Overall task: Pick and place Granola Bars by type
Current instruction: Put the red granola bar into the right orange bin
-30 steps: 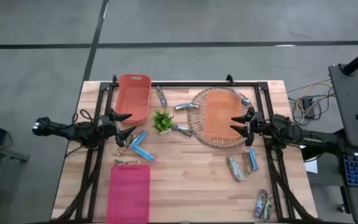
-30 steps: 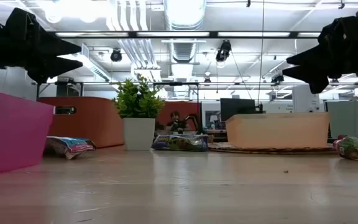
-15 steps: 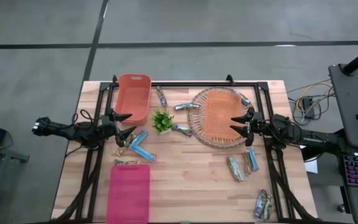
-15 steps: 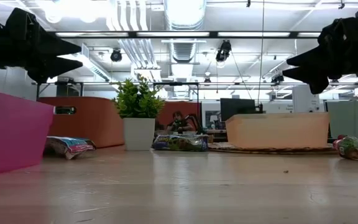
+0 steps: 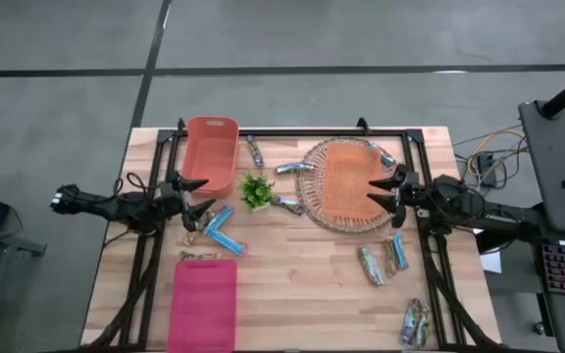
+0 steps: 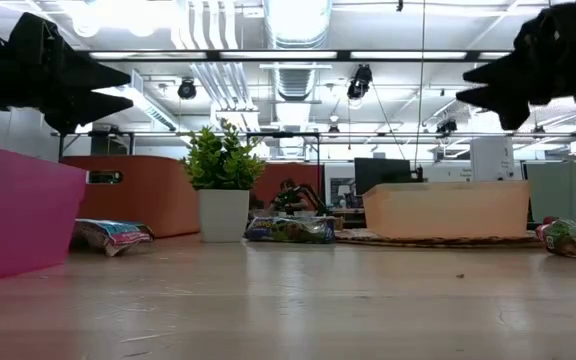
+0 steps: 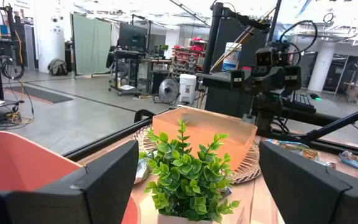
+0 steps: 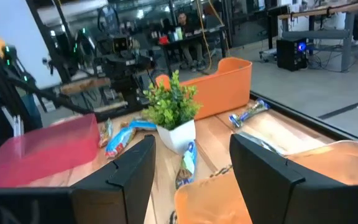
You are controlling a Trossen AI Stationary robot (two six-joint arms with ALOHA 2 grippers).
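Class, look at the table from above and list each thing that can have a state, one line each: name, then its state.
Left gripper: open, empty, beside the orange bin.
Right gripper: open, empty, over the wicker tray.
Orange bin: upright, no bars visible inside.
Pink bin: upright, no bars visible inside.
Wicker tray: flat, holding a tan box.
Tan box: upright, no bars visible inside.
Plant: upright.
Granola bars: lying scattered on the table, unsorted.
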